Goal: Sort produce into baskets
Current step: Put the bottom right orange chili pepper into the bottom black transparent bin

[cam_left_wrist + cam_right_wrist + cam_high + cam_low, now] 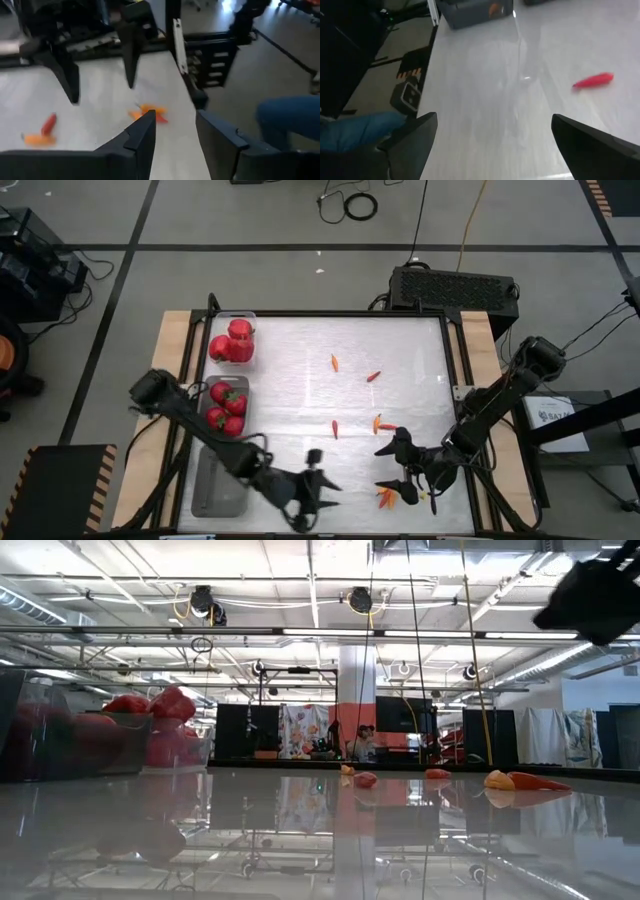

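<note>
Three clear baskets stand along the table's left side. The far one (232,340) holds red peppers, the middle one (228,408) holds tomatoes, and the near one (213,480) lies under my left arm. Small chili peppers lie loose on the white table (333,363) (373,377) (334,428) (380,423). An orange-red clump of them (387,497) (147,112) lies near the front edge. My left gripper (322,473) (175,130) hovers open near the front edge, pointing toward that clump. My right gripper (384,467) (495,135) faces it, open wide, just above the clump. Neither holds anything.
A black box (455,285) stands behind the table's far right corner. In the low view the chilies (365,779) (520,780) lie scattered across the middle and right. One red chili (592,80) shows ahead of my right gripper. Bare table lies between the baskets and the chilies.
</note>
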Available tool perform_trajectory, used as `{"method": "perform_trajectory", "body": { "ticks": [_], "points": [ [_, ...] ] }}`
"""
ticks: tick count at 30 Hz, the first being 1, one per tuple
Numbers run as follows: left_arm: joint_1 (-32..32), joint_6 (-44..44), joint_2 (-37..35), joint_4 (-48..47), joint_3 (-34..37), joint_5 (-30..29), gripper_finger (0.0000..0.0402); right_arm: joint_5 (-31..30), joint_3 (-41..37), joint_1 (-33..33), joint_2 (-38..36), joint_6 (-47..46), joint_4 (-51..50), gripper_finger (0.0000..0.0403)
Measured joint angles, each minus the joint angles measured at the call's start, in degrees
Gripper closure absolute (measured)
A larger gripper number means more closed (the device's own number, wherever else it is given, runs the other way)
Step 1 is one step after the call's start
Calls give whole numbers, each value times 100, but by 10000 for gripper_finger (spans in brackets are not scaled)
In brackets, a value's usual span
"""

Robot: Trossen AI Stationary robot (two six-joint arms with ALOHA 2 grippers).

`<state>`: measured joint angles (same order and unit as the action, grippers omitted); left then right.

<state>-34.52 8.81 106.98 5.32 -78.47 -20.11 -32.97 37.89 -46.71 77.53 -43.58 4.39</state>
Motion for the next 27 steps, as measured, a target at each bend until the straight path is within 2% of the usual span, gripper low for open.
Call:
{"method": "perform_trajectory", "body": {
  "ticks": [4, 7, 12, 17, 23, 27],
  "points": [
    [317, -470, 894, 1372, -19, 282, 253, 10, 0, -194, -31, -418, -319, 19],
    [508, -469, 1675, 1779, -406, 495, 253, 34, 0, -344, -38, -745, -592, 19],
    [654, -471, 2633, 1692, -1324, 495, 253, 211, 2, -590, -42, -1570, -1264, 19],
    [723, -284, 3116, 684, -2049, 506, 253, 218, 2, -789, -49, -2319, -1801, 19],
    [751, -179, 3471, 511, -2254, 611, 251, 135, 2, -886, -50, -2454, -1991, 19],
    [777, -163, 3575, 511, -2257, 609, 230, 125, 2, -886, -49, -2454, -1974, 19]
  ]
}}
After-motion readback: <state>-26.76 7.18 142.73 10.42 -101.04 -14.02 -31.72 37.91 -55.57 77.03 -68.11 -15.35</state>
